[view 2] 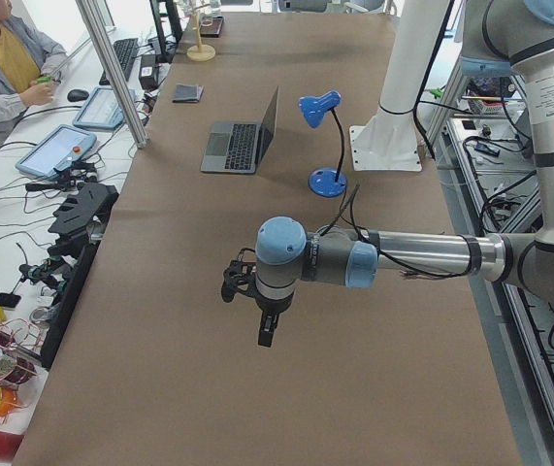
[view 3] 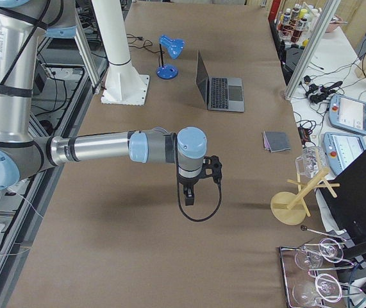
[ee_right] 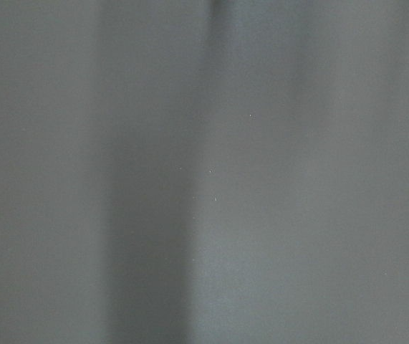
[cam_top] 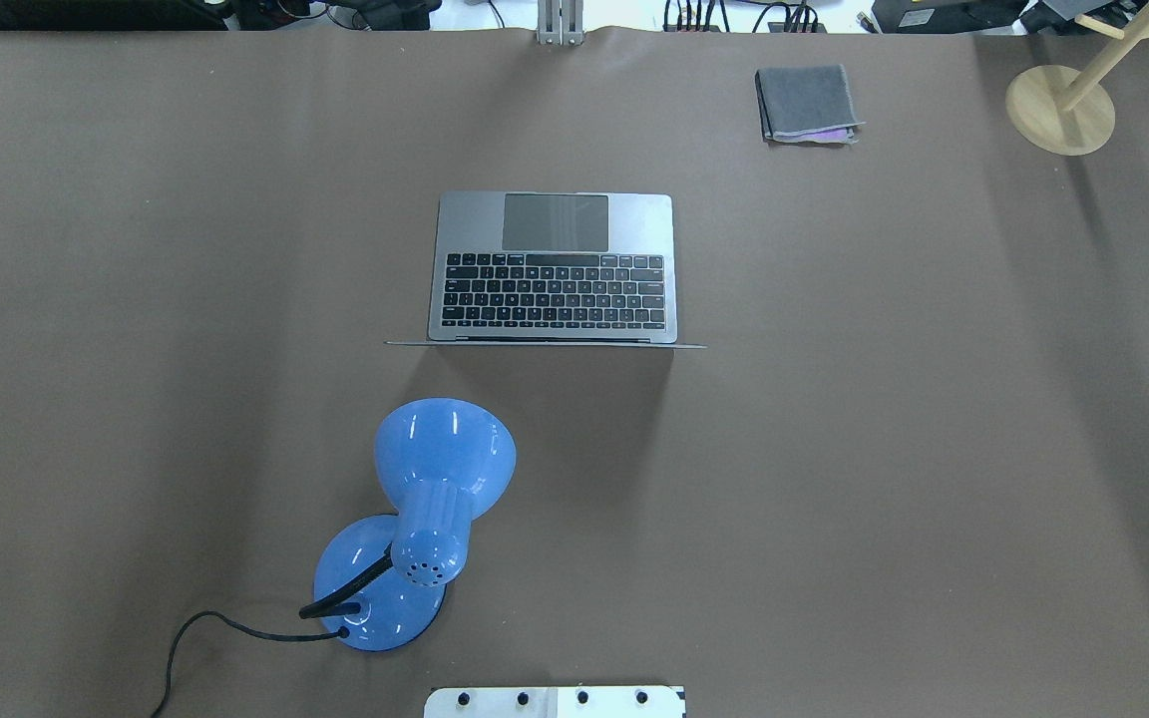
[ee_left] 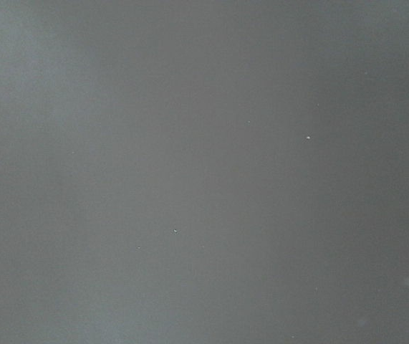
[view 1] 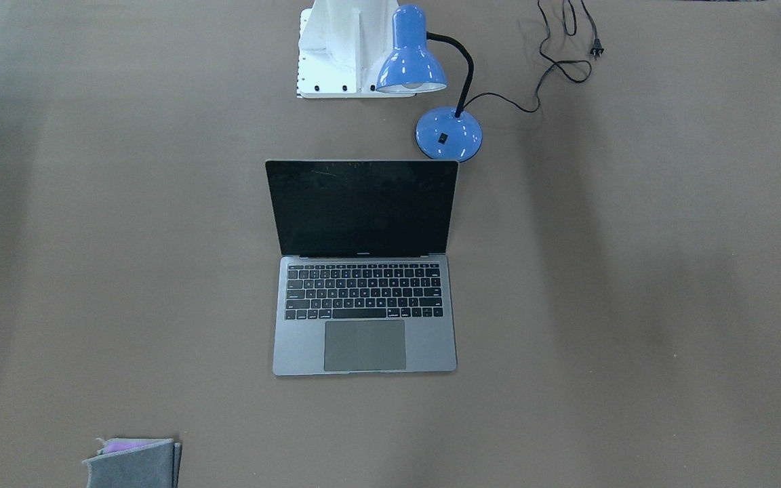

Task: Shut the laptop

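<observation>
The grey laptop (view 1: 424,346) stands open in the middle of the brown table, its black screen upright and facing away from the robot. It also shows in the overhead view (cam_top: 649,224), the exterior left view (view 2: 216,148) and the exterior right view (view 3: 234,94). My left gripper (view 2: 268,335) hangs above the table, far from the laptop, toward the table's left end. My right gripper (view 3: 188,196) hangs likewise toward the right end. I cannot tell whether either is open or shut. Both wrist views show only bare table.
A blue desk lamp (cam_top: 443,459) stands between the robot base (cam_top: 555,702) and the laptop's lid, its cord (view 1: 556,64) trailing off. A folded grey cloth (cam_top: 806,103) and a wooden stand (cam_top: 1060,108) lie at the far side.
</observation>
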Available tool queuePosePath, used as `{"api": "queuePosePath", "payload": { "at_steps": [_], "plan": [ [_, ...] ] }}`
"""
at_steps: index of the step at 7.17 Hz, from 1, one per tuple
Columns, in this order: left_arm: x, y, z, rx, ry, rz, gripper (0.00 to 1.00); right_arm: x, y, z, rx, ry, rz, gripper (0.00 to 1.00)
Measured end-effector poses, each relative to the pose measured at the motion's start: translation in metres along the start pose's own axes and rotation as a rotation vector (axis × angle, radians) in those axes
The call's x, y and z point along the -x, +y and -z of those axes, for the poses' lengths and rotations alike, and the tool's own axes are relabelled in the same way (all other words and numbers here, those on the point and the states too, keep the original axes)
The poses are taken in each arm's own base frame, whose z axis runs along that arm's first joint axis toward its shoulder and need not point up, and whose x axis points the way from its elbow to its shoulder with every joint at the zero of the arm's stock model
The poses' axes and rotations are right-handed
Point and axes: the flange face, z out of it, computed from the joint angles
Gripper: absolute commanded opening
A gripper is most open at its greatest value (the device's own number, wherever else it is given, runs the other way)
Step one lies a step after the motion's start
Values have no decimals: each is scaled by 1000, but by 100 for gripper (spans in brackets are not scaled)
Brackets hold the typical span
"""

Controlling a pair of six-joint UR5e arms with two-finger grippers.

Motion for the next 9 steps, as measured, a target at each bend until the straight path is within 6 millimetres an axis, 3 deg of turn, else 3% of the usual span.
{"api": "queuePosePath", "payload": {
  "at_steps": [6,7,8,9],
  "plan": [
    [-33,-15,16,-46,173,88,97,13,-6,-4,-30,-44,48,98],
    [-46,-21,19,-62,194,85,94,28,-10,2,-43,-46,44,82],
    [-71,-29,25,-84,212,81,91,56,-13,14,-61,-60,27,74],
    [-106,-37,32,-104,239,93,86,98,-15,26,-76,-91,-5,55]
  ]
}}
